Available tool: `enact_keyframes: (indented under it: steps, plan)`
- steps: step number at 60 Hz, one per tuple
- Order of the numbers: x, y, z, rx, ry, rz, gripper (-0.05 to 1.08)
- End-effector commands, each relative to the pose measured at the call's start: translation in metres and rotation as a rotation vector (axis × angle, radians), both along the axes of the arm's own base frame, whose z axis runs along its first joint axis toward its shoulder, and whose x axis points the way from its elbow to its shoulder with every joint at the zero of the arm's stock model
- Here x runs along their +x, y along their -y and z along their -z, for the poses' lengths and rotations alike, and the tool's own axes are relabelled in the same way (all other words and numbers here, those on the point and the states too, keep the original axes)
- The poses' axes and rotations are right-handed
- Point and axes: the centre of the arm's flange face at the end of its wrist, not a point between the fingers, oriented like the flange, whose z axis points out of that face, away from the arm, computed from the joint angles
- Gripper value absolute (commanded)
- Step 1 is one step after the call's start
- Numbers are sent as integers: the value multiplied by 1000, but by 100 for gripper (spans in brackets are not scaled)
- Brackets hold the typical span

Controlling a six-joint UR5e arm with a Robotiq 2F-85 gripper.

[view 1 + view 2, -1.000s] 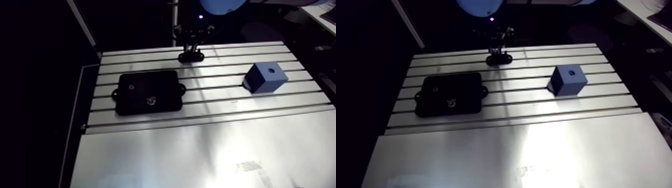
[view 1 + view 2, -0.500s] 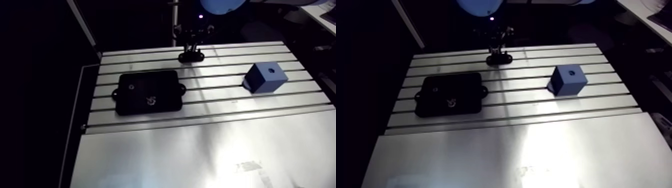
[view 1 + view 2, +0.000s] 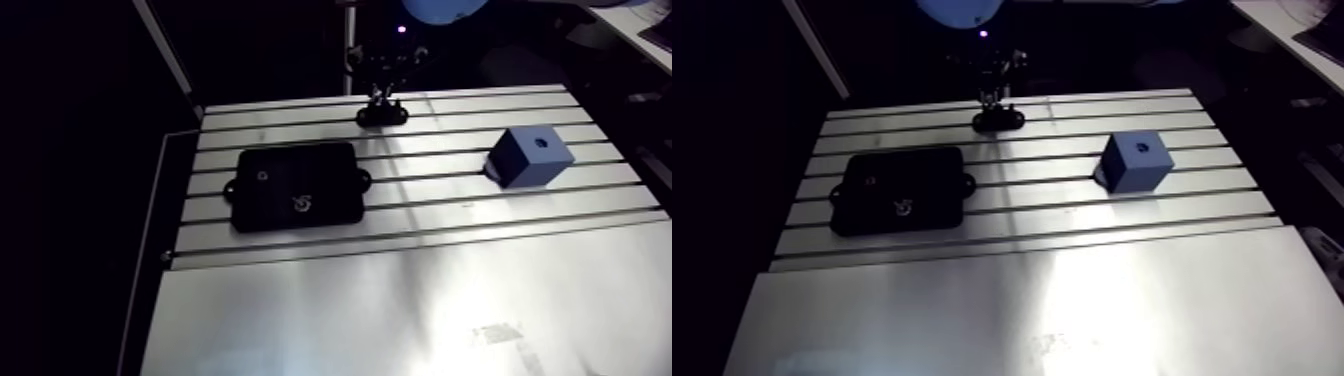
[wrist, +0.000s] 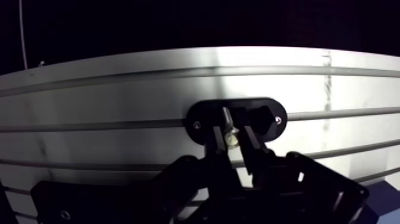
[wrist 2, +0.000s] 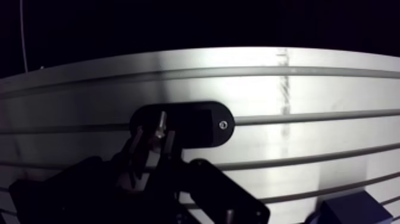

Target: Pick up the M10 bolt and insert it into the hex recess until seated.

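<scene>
At the table's far edge my gripper is shut on the M10 bolt, a thin shiny shank standing between the fingertips. Right under it lies a small black oval holder with a screw at each end. In the arm view the gripper hangs just above that holder. A blue cube with a dark hole in its top stands at the right of the table. At the left lies a black flat plate with a small hole and a pale mark on it.
The slotted aluminium table has long grooves running across its far half and a smooth sheet in front. A pale grey upright post stands behind the far edge, close to the gripper.
The gripper has risen a little above the black oval holder, still holding the bolt. The cube and the plate lie where they were.
</scene>
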Motion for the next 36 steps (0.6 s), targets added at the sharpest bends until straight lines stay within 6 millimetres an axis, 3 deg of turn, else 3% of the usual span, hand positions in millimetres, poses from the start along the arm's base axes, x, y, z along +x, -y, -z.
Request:
enact_keyframes:
  steps: [1, 13, 26, 30, 36]
  plan:
    - [-3, 1, -9, -4, -18, -2, 79]
    - [-6, 1, -29, -2, -49, -4, 79]
    - [-12, -10, -83, 15, -100, -23, 82]
    - [-10, -16, -109, 23, -90, -58, 83]
    - [-5, -16, -132, 29, -54, -127, 85]
